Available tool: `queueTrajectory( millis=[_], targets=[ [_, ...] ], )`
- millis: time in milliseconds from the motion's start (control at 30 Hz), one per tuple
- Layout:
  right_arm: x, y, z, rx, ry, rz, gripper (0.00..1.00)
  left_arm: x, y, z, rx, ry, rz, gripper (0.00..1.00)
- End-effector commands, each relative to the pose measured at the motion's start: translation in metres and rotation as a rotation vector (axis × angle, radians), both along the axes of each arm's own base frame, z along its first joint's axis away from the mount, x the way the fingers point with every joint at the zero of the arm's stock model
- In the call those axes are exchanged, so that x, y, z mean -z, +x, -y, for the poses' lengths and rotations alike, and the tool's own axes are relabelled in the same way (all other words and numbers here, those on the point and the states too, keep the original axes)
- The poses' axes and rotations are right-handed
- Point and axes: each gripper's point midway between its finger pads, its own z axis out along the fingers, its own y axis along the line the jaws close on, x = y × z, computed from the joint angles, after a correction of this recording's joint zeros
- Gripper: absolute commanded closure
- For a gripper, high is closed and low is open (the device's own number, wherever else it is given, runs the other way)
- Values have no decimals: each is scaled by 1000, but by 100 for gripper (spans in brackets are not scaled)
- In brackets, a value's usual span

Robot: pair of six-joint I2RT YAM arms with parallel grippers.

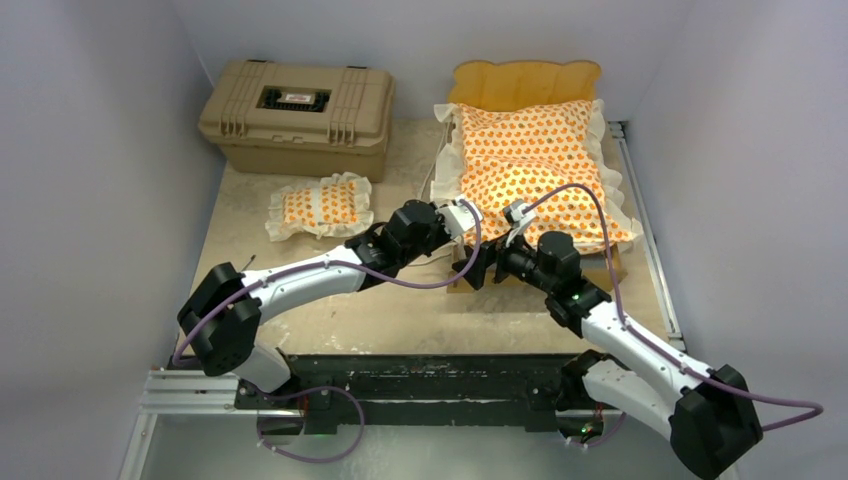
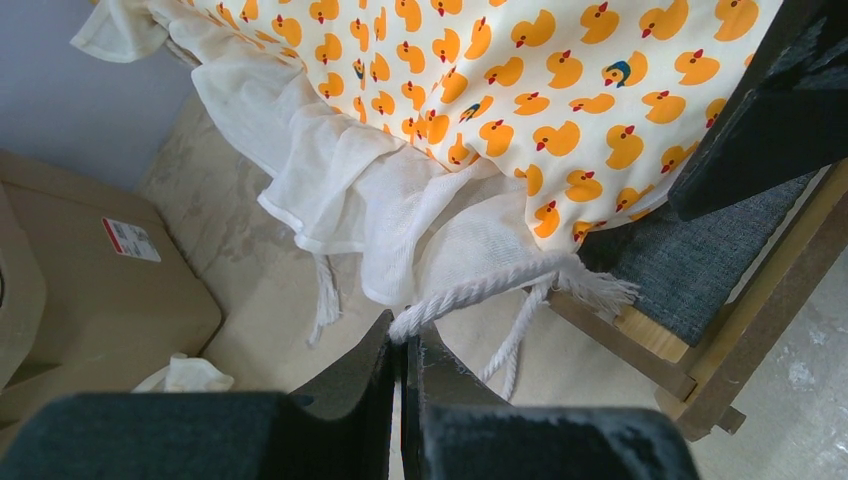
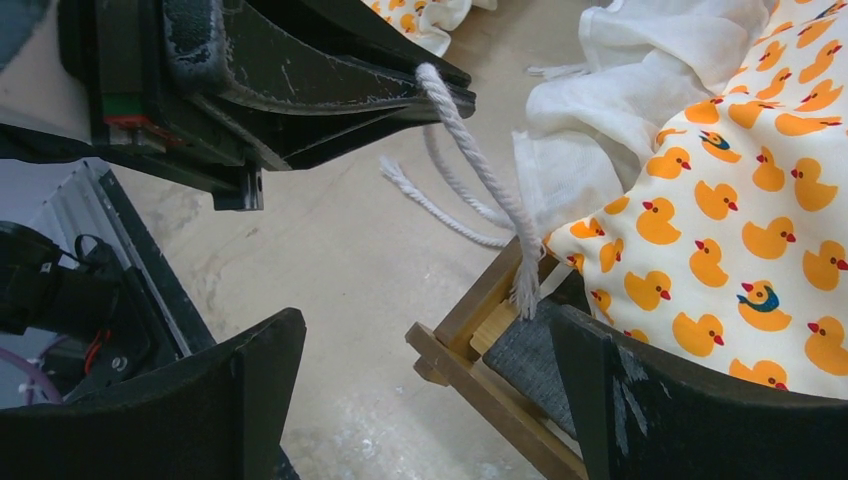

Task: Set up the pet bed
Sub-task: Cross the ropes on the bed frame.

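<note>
The pet bed's light-wood frame (image 1: 525, 82) stands at the back right, and the duck-print mattress cushion (image 1: 530, 160) lies on it with its white ruffle spilling over the sides. The matching pillow (image 1: 320, 207) lies on the table to the left. My left gripper (image 2: 405, 335) is shut on a white rope tie (image 2: 480, 285) that hangs slack, its frayed end loose over the bed's near corner. In the top view it sits at the bed's near-left corner (image 1: 468, 240). My right gripper (image 3: 428, 320) is open and straddles that wooden corner (image 3: 470, 370), one finger over the grey base (image 3: 525, 355).
A tan hard case (image 1: 295, 115) stands at the back left, near the pillow. Grey walls close in on three sides. A metal rail (image 1: 645, 230) runs along the table's right edge beside the bed. Two loose rope ends (image 3: 440, 205) lie on the table by the corner.
</note>
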Motion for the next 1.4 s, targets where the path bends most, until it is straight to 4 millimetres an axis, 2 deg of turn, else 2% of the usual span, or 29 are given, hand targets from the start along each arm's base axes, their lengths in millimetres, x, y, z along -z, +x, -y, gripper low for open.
queueTrajectory(
  millis=[0, 267, 633, 967, 1167, 1367],
  targets=[
    [-13, 1, -6, -44, 23, 76, 4, -35, 7, 7, 13, -62, 76, 100],
    [-9, 1, -9, -63, 16, 71, 4, -47, 14, 13, 30, -59, 130, 100],
    [3, 0, -12, -86, -13, 40, 4, -40, 11, 22, 78, -44, 110, 100],
    [2, 1, -9, -64, -2, 32, 4, -23, -3, 26, 132, -37, 26, 100],
    [-1, 0, -7, -54, 0, 39, 5, -23, -16, 38, 203, -68, -20, 100],
    [-2, -1, -4, -38, 4, 48, 4, -24, -20, 45, 239, -82, -34, 100]
  ],
)
